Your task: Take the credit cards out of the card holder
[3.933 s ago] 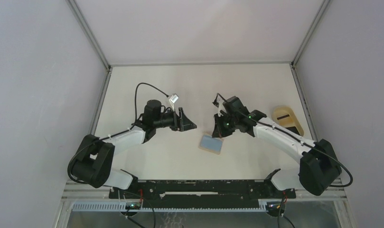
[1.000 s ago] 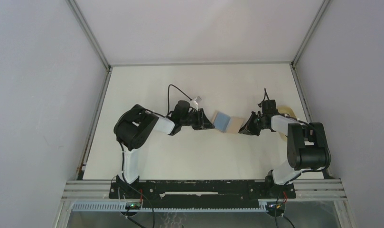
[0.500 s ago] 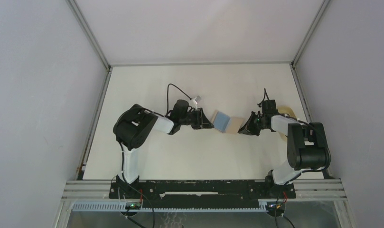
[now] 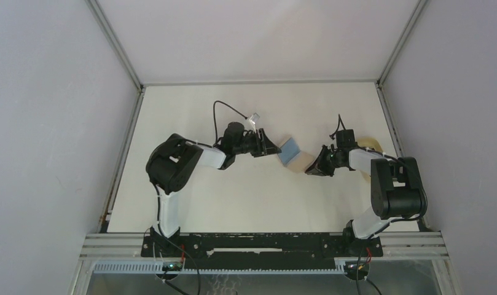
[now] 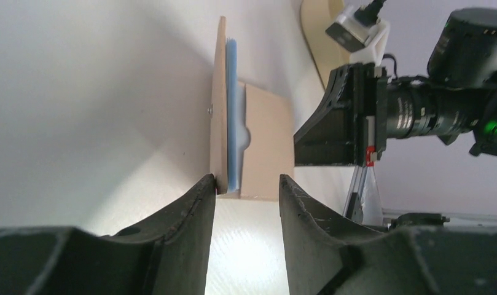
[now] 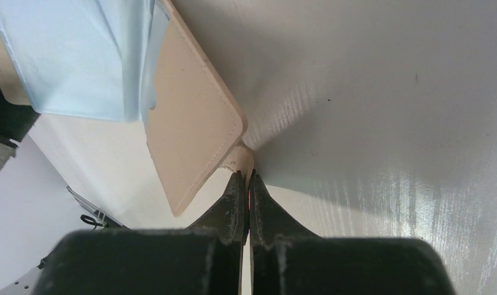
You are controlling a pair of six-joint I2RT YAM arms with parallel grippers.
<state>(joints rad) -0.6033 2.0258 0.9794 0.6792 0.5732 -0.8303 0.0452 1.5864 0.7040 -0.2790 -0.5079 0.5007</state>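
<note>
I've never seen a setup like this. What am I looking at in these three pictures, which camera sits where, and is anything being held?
Two robot arms are bolted at the near edge of a white table. The wide picture comes from a fixed camera above and behind them. The other two come from a camera on each wrist, looking past its own two-finger tool. Between the arms is a tan card holder, open, with a light blue lining inside. The right tool is pinched shut on a corner of the holder. The left tool is open, with the holder's edge between its fingertips. A tan tray sits by the right arm. No card shows.
</note>
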